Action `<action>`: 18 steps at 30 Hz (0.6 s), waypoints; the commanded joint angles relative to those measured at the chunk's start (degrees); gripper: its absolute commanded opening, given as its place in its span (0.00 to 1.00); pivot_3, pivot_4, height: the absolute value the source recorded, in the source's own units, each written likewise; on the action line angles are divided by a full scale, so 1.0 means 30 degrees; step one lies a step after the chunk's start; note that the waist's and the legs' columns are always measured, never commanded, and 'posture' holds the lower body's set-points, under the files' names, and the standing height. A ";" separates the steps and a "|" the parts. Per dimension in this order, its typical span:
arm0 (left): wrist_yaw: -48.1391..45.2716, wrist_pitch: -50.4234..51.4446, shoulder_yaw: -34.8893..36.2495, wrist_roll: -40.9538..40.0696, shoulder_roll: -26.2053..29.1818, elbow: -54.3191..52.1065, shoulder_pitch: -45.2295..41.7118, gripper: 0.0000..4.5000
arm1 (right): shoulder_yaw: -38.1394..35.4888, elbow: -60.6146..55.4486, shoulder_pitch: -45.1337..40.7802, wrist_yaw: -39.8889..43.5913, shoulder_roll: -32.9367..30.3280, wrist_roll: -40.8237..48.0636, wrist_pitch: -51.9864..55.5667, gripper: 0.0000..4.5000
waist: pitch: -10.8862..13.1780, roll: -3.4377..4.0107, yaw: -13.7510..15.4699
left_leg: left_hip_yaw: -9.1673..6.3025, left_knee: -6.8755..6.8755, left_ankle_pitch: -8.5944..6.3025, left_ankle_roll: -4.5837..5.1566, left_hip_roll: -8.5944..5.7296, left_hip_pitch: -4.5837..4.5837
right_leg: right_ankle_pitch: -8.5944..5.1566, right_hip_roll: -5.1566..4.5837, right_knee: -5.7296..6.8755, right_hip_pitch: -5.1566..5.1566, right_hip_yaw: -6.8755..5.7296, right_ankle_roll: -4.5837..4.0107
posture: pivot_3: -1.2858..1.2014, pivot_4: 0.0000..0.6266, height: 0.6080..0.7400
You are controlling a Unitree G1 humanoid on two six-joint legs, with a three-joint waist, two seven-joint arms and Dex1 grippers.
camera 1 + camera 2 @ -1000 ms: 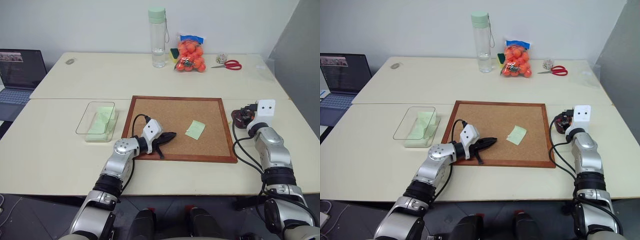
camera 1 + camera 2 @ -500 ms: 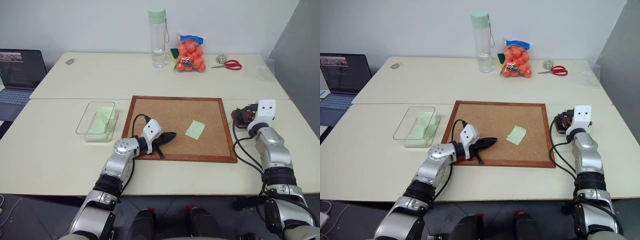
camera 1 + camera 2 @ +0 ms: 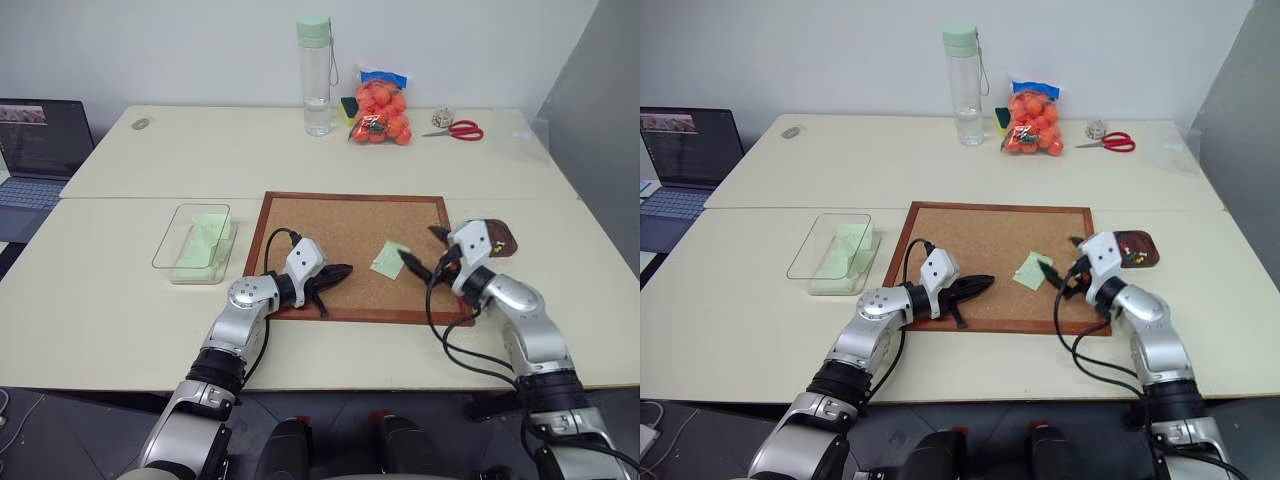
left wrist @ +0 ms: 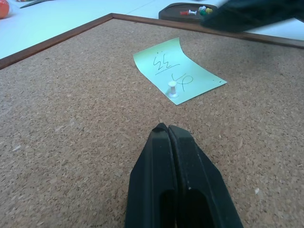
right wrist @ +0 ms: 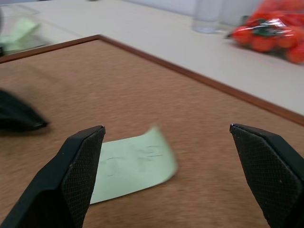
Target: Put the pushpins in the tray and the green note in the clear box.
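The green note (image 3: 388, 259) lies on the corkboard (image 3: 340, 215), held by a small white pushpin (image 4: 173, 89). My right gripper (image 3: 421, 248) hovers open just right of the note, pointing left at it, with nothing between its fingers (image 5: 83, 171). To its right the brown tray (image 3: 1137, 248) holds several coloured pushpins (image 4: 199, 10). At the board's lower left edge my left gripper (image 3: 340, 270) rests shut and empty, aimed at the note. The clear box (image 3: 195, 241) sits left of the board with pale green paper inside.
At the back of the table stand a clear bottle (image 3: 314, 75) with a green cap, a bag of orange balls (image 3: 380, 108) and red scissors (image 3: 455, 128). A laptop (image 3: 35, 150) sits at the far left.
My right arm swung left from over the tray to the note on the corkboard, uncovering the tray. The left arm stayed still.
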 commanded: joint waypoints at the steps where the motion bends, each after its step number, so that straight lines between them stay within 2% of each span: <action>1: -0.0007 0.0410 -0.0695 0.0552 -0.0202 0.0819 0.0377 0.00 | 0.0927 -0.0713 -0.0197 0.0821 0.0213 -0.0256 -0.0421 0.99 | 0.0000 0.0000 0.0000 | 0.0001 0.0000 0.0000 0.0000 0.0001 0.0002 | 0.0000 0.0002 0.0000 0.0000 -0.0001 0.0000 | 0.52 0.24 1.00; 10: 0.0072 0.0333 -0.0717 0.0607 -0.0200 0.0666 0.0500 0.00 | 0.2358 0.1611 -0.1044 0.0755 0.0872 -0.1788 -0.0888 0.99 | -0.0003 -0.0004 0.0014 | -0.0001 0.0001 0.0000 0.0000 0.0000 0.0013 | 0.0000 0.0003 0.0005 0.0004 -0.0007 -0.0001 | 0.52 0.24 1.00; 18: 0.0177 0.0376 -0.0681 0.0603 -0.0116 0.0501 0.0687 0.00 | 0.1868 0.3053 -0.1996 0.0548 0.2120 -0.1184 -0.0788 0.99 | -0.0006 -0.0009 -0.0022 | 0.0008 0.0001 0.0000 -0.0001 0.0000 0.0032 | 0.0000 0.0007 0.0018 0.0010 0.0003 -0.0002 | 0.52 0.24 1.00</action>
